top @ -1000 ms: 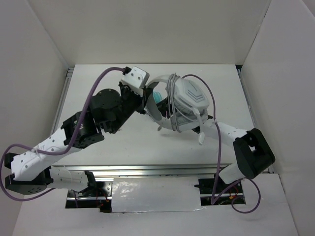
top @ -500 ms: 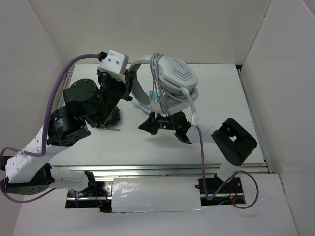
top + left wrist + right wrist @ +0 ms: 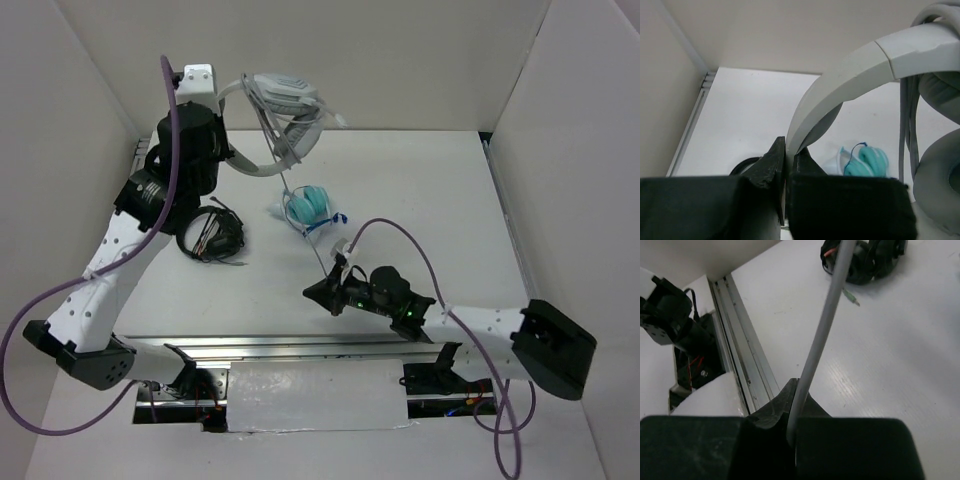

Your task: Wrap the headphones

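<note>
Headphones point(image 3: 287, 98) moving toward 10 o'clock, left end effector point(image 3: 786, 151) clenching headband point(image 3: 855, 65); right end effector point(image 3: 796, 396) pinching cable point(image 3: 823, 325), retreating toward 6 o'clock. Wrapping seemingly partway; long tail remaining.

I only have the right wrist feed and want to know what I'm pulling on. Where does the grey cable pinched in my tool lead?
Observer: From the right tool, the grey cable runs up to the white headphones, which are raised above the table.
Operator: What is holding them up there?
Observer: The left tool is shut on their headband.
</note>
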You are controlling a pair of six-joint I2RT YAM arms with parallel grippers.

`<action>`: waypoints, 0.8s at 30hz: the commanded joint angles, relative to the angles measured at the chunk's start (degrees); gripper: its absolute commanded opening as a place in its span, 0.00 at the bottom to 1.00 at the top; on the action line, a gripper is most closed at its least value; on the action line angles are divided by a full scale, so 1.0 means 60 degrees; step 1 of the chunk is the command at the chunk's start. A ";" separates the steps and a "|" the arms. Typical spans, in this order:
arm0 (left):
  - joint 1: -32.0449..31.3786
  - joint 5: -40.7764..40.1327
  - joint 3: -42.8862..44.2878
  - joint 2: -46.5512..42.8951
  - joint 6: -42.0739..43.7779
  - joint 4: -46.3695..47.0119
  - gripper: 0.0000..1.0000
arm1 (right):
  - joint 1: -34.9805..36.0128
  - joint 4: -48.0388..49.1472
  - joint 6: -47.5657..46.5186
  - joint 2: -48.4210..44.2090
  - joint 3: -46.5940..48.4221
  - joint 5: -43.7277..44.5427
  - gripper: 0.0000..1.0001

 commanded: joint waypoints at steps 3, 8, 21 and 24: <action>0.1712 0.1614 0.0166 0.0273 -0.1707 0.0752 0.00 | 0.0964 -0.2541 -0.0116 -0.1922 -0.0087 0.3535 0.00; 0.2872 0.4083 -0.0535 0.0290 -0.2089 0.1073 0.00 | 0.1390 -0.4635 -0.0307 -0.2512 0.0411 0.5693 0.00; 0.4925 0.7364 -0.1255 0.0099 -0.2794 0.1572 0.00 | 0.0526 -0.4507 -0.0775 -0.0418 0.1436 0.6062 0.00; 0.4983 0.6863 -0.1386 0.0187 -0.2588 0.1440 0.00 | 0.0526 -0.4653 -0.0718 -0.0563 0.1452 0.6251 0.00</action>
